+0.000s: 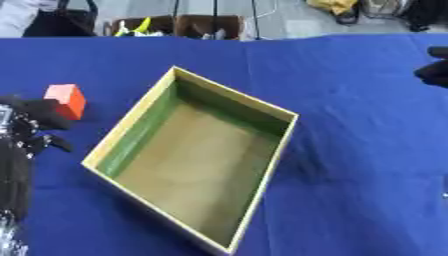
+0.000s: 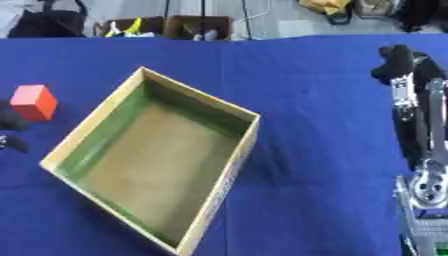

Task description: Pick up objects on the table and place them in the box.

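A blue cloth-covered table (image 1: 350, 150) carries an open yellow-rimmed cardboard box (image 1: 282, 150), with clutter on the grey floor beyond. The left hand (image 1: 35, 112) is beside the small orange-red block (image 1: 67, 100); its finger state is unclear. The right hand's (image 2: 398, 60) likewise.

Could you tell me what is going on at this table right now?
The robot is clearing things off a blue table into an open box, which looks empty so far. Its left hand is beside an orange block, not yet gripping it. Its right hand hangs over the far right of the table, holding nothing.
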{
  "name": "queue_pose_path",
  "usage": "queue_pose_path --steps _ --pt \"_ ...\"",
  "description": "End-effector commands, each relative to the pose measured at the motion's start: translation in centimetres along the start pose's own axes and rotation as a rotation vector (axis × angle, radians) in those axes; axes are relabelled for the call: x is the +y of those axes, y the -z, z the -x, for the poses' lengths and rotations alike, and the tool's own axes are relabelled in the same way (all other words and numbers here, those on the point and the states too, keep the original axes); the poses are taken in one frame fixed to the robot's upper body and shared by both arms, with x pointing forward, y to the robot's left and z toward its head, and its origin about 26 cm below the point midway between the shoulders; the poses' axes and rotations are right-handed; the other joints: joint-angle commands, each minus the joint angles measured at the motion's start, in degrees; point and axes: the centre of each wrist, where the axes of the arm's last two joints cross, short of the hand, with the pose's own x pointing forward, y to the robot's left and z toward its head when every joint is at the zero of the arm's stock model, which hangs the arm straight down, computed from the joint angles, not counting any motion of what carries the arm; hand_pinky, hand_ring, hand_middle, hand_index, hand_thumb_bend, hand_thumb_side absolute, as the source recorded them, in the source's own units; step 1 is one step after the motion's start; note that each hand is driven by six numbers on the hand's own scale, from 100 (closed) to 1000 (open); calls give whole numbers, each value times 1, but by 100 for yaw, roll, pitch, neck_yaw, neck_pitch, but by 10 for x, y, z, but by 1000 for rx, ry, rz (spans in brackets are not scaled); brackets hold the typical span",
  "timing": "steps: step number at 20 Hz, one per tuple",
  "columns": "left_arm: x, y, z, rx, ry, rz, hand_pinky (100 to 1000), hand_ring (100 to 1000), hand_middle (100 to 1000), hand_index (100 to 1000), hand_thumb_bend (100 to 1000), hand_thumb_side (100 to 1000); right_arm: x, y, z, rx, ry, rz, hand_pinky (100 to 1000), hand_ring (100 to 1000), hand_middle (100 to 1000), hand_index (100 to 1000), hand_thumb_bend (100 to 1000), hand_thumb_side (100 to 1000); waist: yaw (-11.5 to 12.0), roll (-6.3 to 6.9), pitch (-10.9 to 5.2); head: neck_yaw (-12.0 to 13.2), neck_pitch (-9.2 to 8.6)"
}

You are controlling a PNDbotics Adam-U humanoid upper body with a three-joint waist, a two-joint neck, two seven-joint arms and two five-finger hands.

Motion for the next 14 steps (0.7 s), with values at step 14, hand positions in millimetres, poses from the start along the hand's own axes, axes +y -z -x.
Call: queue_pose_path --steps 14 --pt "58 63 -97 -517 549 73 475 598 568 730 100 751 -12 0 -1 -16 -55 -1 713 650 528 749 521 1000 76 175 -260 -172 92"
